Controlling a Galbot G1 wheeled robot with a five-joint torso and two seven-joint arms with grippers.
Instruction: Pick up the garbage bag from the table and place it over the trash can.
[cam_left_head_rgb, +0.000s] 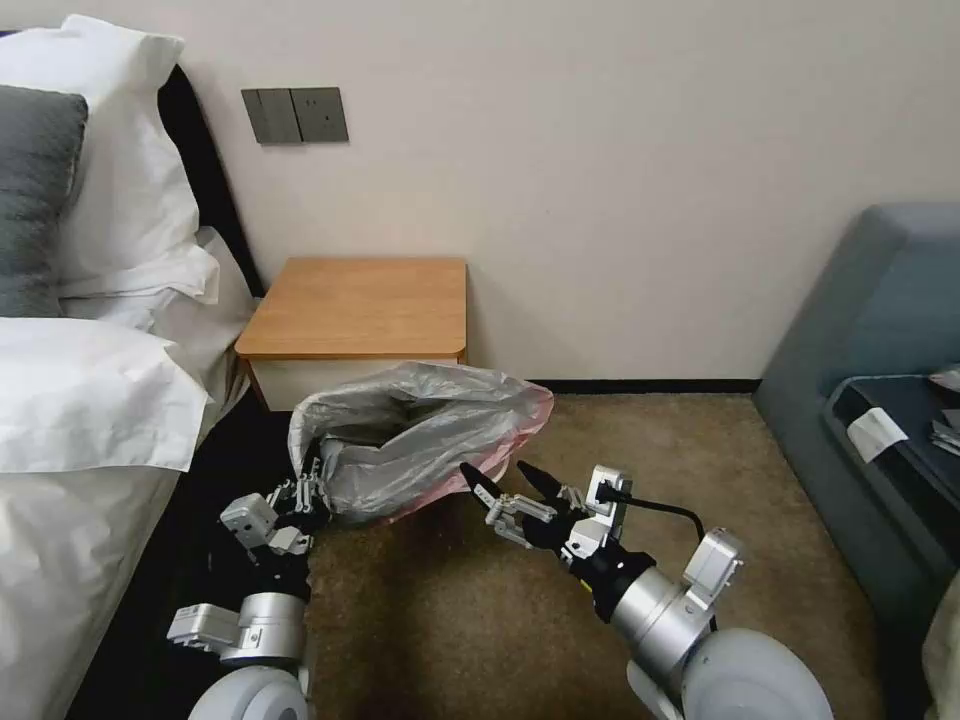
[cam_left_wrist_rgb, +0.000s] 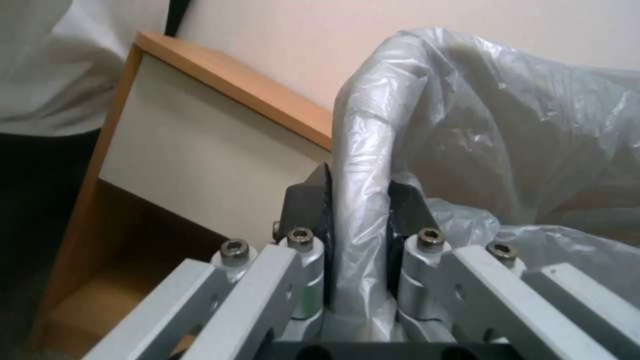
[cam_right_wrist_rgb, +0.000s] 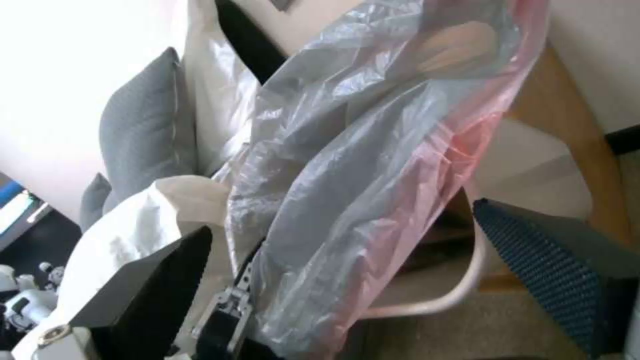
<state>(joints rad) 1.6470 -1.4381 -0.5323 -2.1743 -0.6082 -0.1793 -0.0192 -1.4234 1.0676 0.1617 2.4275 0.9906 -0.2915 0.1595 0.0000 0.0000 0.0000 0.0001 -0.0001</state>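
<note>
Head view — left claw (cam_left_head_rgb: 312, 487) pinching garbage bag (cam_left_head_rgb: 420, 440) edge

Soft, even daylight fills the head view; the wall (cam_left_head_rgb: 650, 200) is evenly lit and the pillows (cam_left_head_rgb: 110, 190) on the bed are nearly blown out to white. Deep shadow lies between the bed and the desk (cam_left_head_rgb: 360, 300). In the left wrist view the near claw links (cam_left_wrist_rgb: 267, 295) are fairly sharp, and the garbage bag (cam_left_wrist_rgb: 507, 125) shows glints. The right wrist view is soft overall, with an overexposed upper-left area and blurred close fingers (cam_right_wrist_rgb: 553, 255).
</note>
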